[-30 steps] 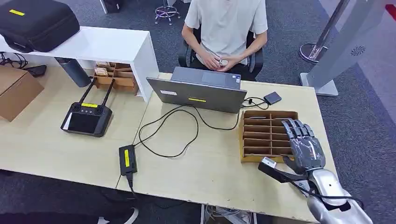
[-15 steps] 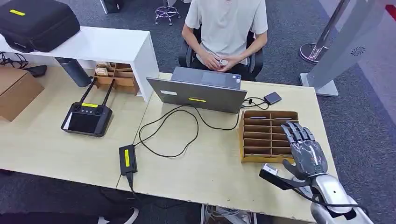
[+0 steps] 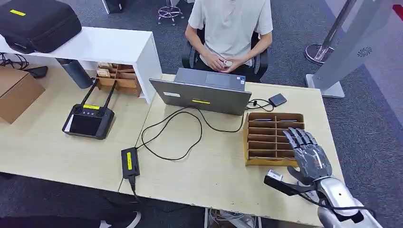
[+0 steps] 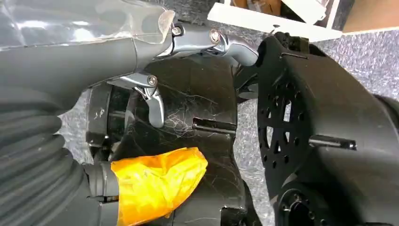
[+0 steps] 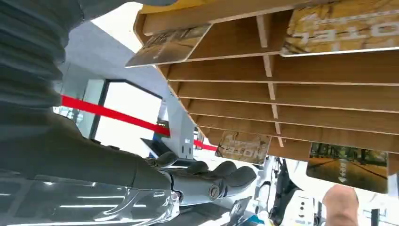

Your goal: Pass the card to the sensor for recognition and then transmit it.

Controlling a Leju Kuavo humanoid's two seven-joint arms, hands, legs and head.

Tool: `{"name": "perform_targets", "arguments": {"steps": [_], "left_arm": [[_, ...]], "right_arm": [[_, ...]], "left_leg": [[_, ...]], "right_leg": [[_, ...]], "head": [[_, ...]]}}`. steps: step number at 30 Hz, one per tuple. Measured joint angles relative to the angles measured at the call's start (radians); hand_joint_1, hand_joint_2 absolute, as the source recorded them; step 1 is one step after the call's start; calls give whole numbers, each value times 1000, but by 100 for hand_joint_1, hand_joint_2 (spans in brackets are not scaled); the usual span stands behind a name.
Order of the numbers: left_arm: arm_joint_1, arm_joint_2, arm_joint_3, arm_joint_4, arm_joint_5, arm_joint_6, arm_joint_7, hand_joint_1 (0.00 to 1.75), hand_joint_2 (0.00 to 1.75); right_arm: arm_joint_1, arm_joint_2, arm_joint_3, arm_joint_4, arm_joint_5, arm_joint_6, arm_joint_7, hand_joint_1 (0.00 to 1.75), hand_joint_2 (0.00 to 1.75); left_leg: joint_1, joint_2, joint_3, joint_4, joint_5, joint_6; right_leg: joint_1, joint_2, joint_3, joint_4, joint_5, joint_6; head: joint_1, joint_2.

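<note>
We see a long pale table (image 3: 57, 152) with a person (image 3: 230, 28) seated behind a laptop (image 3: 202, 95), and near its right end a slotted wooden card rack (image 3: 266, 137). Our right hand (image 3: 311, 156) hovers over the rack's right side, fingers spread and grasping nothing. In the right wrist view the rack holds 4 cards in separate slots, among them a card (image 5: 242, 146) standing close beyond the fingertips (image 5: 235, 176), apart from them. A small dark sensor (image 3: 277, 99) lies on the table past the rack, cabled to the laptop. The left hand (image 4: 117, 56) hangs beside the robot's body; we cannot tell its state. We judge the risk to be in the pick: thin cards standing well above the dividers still give broad fingers little thickness to grip, so they may slip off, drag 2 cards, or tip the light rack.
</note>
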Motion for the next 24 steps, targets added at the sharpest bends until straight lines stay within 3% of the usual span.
{"name": "perform_targets", "arguments": {"steps": [9, 20, 24], "left_arm": [[-20, -26, 0, 35, -127, -30, -12, 0, 175], [-40, -49, 0, 79, -225, -51, -27, 0, 175], [-57, -59, 0, 98, -308, -58, -27, 0, 175]], "right_arm": [[-73, -69, 42, 8, -10, 35, -25, 0, 175], [-120, -97, 87, 32, -27, 36, -40, 0, 175], [-153, -119, 113, 32, -78, 117, -74, 0, 175]], "left_leg": [[0, 0, 0, 0, 0, 0], [0, -2, -1, 0, 0, 0], [0, -2, -1, 0, 0, 0]], "right_leg": [[0, 0, 0, 0, 0, 0], [0, -1, 0, 0, 0, 0], [0, -1, 0, 0, 0, 0]], "head": [[0, 0], [0, 0], [0, 0]]}}
